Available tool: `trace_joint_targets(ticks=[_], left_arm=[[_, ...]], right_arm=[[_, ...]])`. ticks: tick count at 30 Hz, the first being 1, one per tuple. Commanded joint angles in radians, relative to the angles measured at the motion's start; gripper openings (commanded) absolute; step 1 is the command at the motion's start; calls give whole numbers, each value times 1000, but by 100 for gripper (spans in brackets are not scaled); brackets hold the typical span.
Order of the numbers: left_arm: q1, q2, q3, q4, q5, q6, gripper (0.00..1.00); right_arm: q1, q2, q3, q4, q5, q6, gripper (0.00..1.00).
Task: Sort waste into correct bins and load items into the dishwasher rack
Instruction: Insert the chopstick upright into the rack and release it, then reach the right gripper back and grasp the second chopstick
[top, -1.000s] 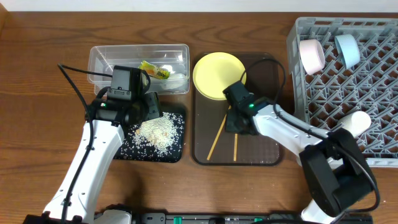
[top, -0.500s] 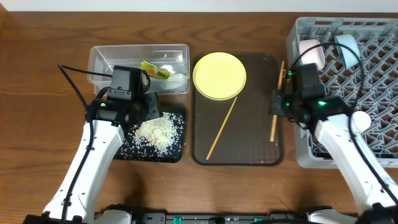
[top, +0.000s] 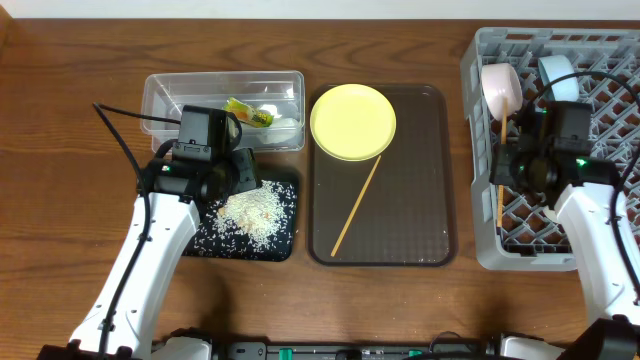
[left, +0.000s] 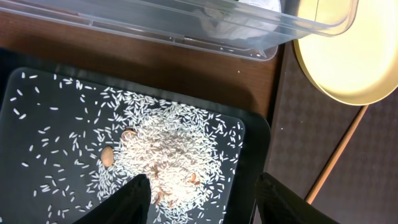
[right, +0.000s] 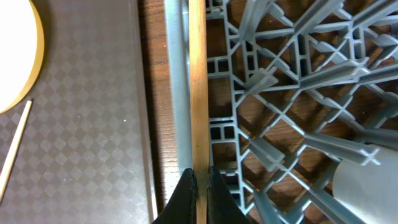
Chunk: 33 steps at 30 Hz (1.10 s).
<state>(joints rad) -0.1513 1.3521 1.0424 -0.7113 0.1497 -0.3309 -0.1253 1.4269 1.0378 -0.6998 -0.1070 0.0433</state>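
Wooden surface (top: 60, 150), overhead view.
Dishwasher rack (top: 600, 40), right edge of frame: pink bowl (top: 498, 88) and blue bowl (top: 556, 72) in its top-left corner.
Brown serving tray (top: 410, 200), centre: yellow plate (top: 352, 122) at its upper left, one chopstick (top: 357, 205) lying aslant below the plate.
Clear tub (top: 165, 95), upper left, holds the snack wrapper (top: 248, 112).
Black tray (top: 215, 240) below the tub, rice (top: 250, 212) heaped on it.
My right gripper (right: 200, 177) is clamped on the second chopstick (right: 198, 81), over the rack's left wall.
My left gripper (left: 202, 190) hangs above the rice, jaws apart, empty.
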Motion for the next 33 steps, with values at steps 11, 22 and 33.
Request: trace_joint_targets(ticks=[11, 22, 33], left_arm=[[4, -6, 4, -3, -12, 20, 57], [4, -6, 4, -3, -12, 20, 57], [4, -6, 4, -3, -12, 20, 57]], right_arm=[[-41, 31, 10, 4, -12, -86, 1], [-40, 35, 9, 11, 12, -86, 1], [-29, 43, 15, 13, -75, -81, 32]])
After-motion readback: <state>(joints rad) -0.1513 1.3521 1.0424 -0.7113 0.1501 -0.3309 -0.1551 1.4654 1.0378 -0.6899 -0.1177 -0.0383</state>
